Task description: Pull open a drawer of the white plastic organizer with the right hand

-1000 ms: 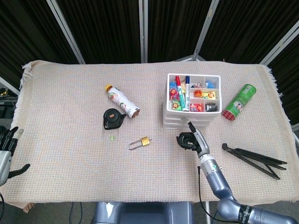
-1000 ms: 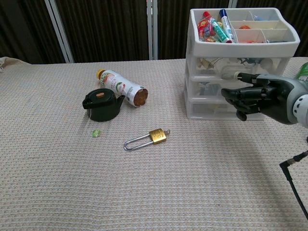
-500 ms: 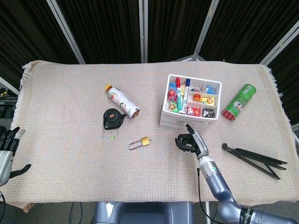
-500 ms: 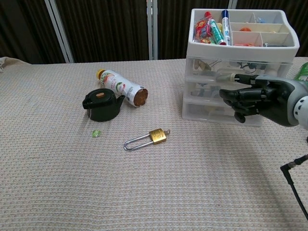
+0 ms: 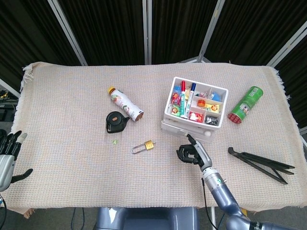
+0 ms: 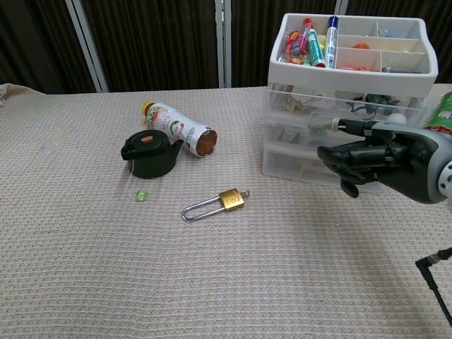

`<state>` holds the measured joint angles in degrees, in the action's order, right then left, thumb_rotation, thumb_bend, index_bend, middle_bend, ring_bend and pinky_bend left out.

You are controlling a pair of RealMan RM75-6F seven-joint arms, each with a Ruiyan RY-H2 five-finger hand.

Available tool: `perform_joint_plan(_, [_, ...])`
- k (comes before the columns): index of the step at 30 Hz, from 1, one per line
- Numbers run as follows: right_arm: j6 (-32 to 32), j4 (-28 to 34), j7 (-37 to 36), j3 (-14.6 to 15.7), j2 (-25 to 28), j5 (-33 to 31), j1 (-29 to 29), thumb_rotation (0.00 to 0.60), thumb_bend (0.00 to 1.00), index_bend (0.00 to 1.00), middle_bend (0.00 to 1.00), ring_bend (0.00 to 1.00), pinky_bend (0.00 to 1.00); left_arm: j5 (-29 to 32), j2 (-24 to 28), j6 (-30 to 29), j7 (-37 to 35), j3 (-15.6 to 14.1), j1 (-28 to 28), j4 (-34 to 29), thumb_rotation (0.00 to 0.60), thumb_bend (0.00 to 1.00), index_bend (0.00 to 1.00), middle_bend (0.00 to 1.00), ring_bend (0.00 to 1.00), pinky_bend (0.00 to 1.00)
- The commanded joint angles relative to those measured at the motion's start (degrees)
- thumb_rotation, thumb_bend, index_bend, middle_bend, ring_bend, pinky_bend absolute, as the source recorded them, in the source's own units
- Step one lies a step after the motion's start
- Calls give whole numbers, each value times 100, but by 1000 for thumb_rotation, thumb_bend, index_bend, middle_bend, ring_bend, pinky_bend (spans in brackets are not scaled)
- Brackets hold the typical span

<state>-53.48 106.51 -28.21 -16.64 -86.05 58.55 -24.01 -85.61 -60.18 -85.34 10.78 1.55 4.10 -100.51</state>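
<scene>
The white plastic organizer (image 5: 187, 127) (image 6: 296, 161) stands right of the table's middle, skewed, its top tray full of markers and small items. My right hand (image 5: 191, 152) (image 6: 381, 159) is just in front of it, fingers curled, with one finger hooked on the front of an upper drawer (image 6: 318, 106). In the head view a white ledge juts out under the tray toward the hand. How far the drawer is out of its frame I cannot tell. My left hand (image 5: 7, 153) hangs open at the table's left edge, holding nothing.
A printed bottle (image 5: 124, 104) (image 6: 178, 127) lies on its side by a small black teapot. A brass padlock (image 5: 144, 146) (image 6: 215, 203) lies left of my right hand. A green can (image 5: 245, 104) and black tongs (image 5: 261, 164) lie to the right.
My right hand has drawn back toward me. The organizer has slid and turned with it, nearer the table's front, and its drawer front now shows further out under the tray.
</scene>
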Motion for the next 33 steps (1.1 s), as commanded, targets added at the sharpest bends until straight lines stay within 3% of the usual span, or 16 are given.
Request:
perform_joint_plan(1, [-96,56,6,121,-3,123,89,600,379,263,717,817,729,-7,0,-7,6,-4,-4,-10,600,100,0,0,0,0])
perform_joint_plan(9, [-469,143,256,323,-127,225,259,600,331,157,638,768,693,-24,-8,-35,53,-9,-14,-45,600,100,0,0,0,0])
perform_joint_plan(20, [-1277,399,550,774,-162,1033,707,600,297,91,362,506,432,-31,-25,-31,119,-16,-10,-78,600,99,0,0,0,0])
perform_joint_plan(28, [-1979,391,979,1233,-228,2051,1016,600,290,91,353,492,420,-28,-22,-58,122,-7,-20,-88,600,99,0,0,0,0])
perform_joint_plan(33, [-2486,368,1963,1321,-225,2507,1149,600,289,91,360,492,430,-43,-9,-99,110,-3,-36,-100,600,100,0,0,0,0])
